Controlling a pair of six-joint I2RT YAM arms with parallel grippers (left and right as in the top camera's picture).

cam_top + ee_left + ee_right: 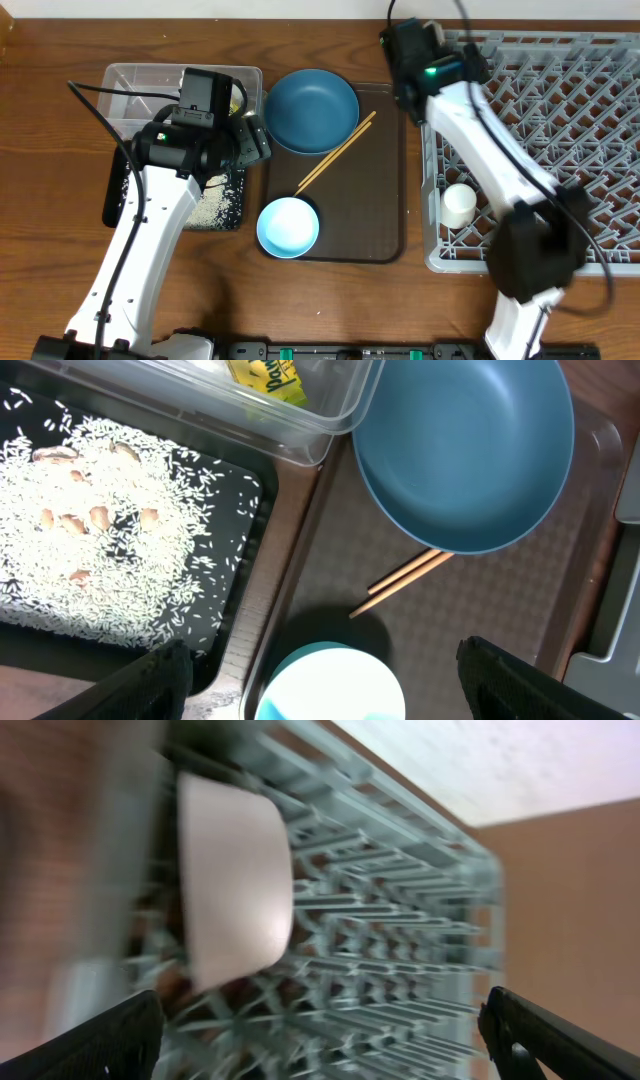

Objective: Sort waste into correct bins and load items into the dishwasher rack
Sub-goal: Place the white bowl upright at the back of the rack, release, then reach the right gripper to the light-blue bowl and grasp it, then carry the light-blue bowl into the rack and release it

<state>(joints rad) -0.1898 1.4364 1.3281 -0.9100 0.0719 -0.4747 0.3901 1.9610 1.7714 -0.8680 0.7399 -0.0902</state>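
White bowl sits tipped on its side in the dishwasher rack, right gripper spread wide, clear of it. Poorly braced, it could roll flat. Left gripper hangs spread above the light-blue bowl.

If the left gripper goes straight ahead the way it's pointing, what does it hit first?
Probably the light-blue bowl, which sits between the fingers of the open left gripper in the wrist view. Depth is unclear, so it might meet the brown tray beside the bowl instead.
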